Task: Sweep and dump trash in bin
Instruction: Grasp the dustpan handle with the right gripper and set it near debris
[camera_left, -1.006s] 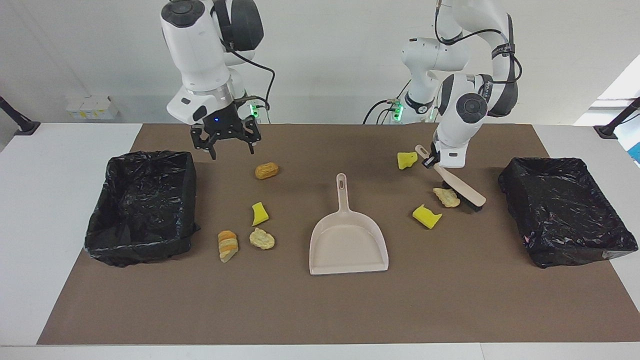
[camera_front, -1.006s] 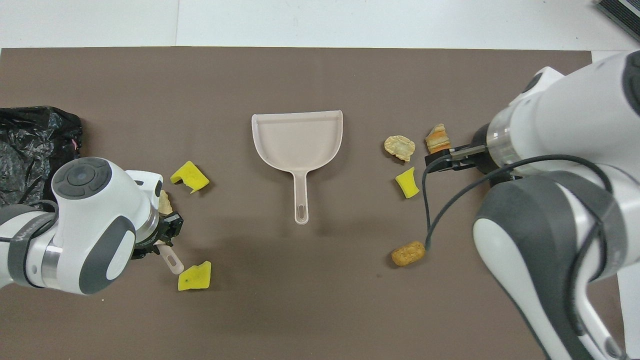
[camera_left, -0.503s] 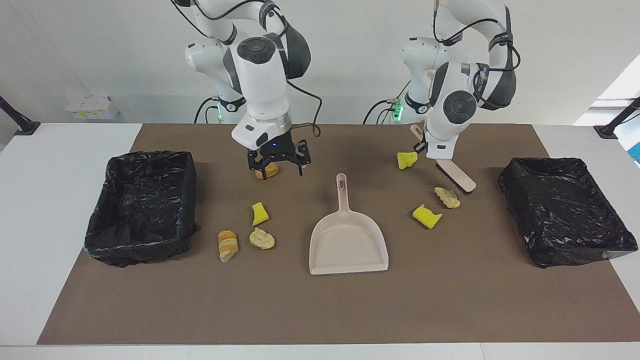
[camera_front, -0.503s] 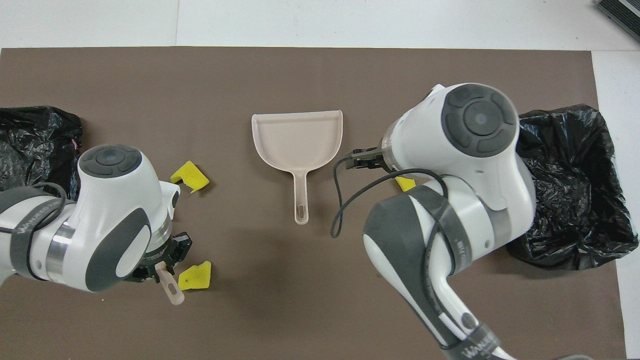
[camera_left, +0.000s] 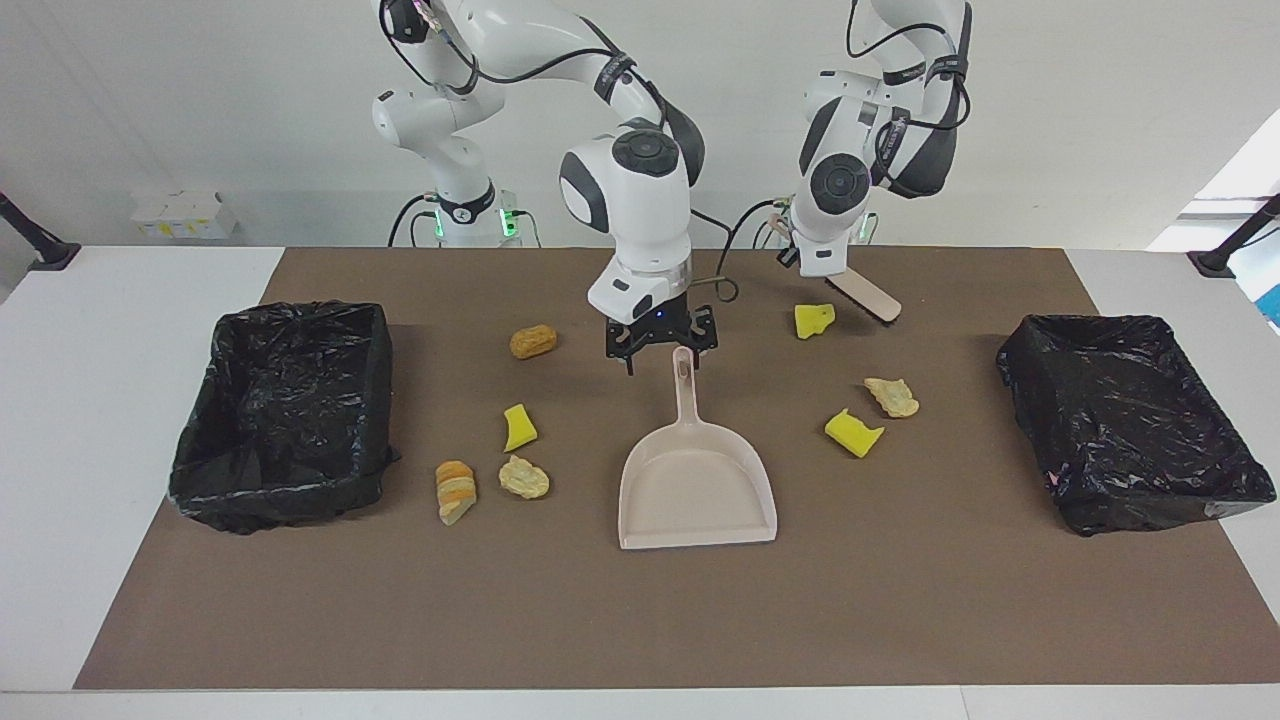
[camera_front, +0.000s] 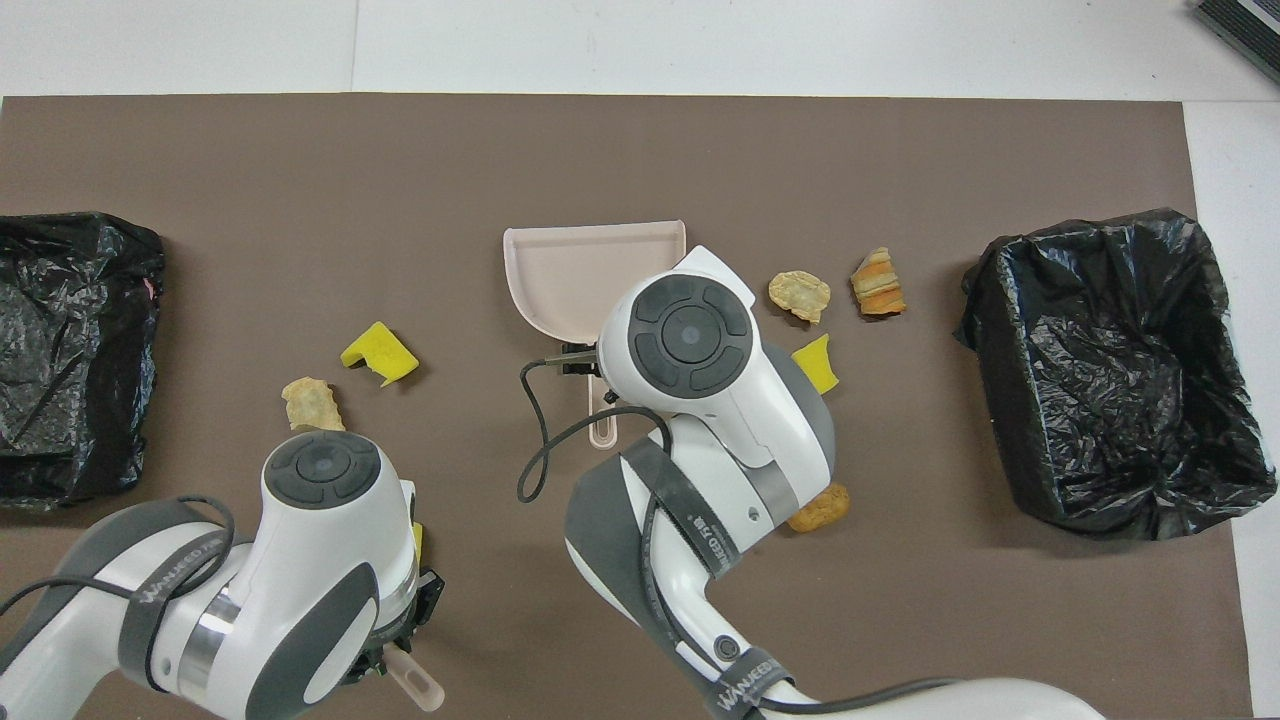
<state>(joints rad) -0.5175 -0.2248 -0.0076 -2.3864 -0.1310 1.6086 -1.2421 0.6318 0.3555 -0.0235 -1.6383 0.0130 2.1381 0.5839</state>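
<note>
Facing view. We see the right tool (camera_left: 660, 352) hanging spread over the handle tip of the beige plastic dustpan (camera_left: 697, 480), not yet closed on it. We judge the main risk to be a shallow grip near the handle's end, letting the pan twist or slide. The left tool (camera_left: 812, 262), raised near the robots, pinches the beige-backed hand brush (camera_left: 868, 296), which tilts down over a yellow sponge chunk (camera_left: 814, 319). Seven scraps of trash lie scattered on the brown mat of the table (camera_left: 900, 600), none in the pan or in either black-lined bin (camera_left: 282, 415).

Overhead view. The right arm covers the dustpan (camera_front: 560, 270) handle; a golden bread roll (camera_front: 822, 508) lies by its forearm and could be knocked.
</note>
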